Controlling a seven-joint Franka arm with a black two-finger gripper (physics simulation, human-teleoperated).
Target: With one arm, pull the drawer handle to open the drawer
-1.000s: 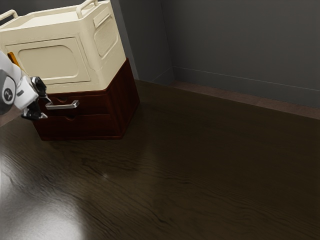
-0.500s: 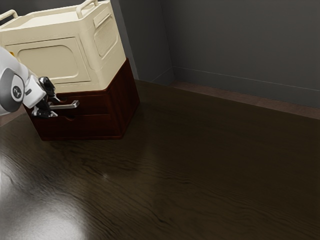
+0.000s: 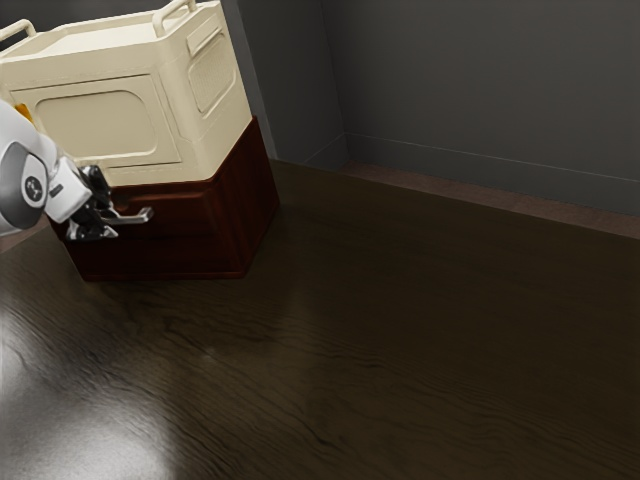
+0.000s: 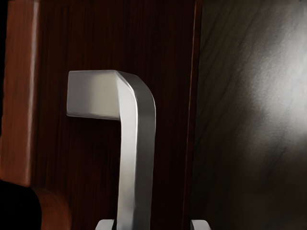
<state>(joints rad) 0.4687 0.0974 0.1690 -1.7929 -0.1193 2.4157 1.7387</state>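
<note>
Exterior view: wooden chest (image 3: 247, 205) at ten o'clock, cream box (image 3: 100, 125) on top. Claw (image 3: 113, 217) spread, fingers straddling the silver handle (image 3: 141, 215), whose free end points toward three o'clock. Drawer front (image 3: 185, 215) slightly proud of the chest.

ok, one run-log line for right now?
task: open drawer | gripper: open, fingers astride handle | drawer: slightly out | cream crate: on cabinet
</note>
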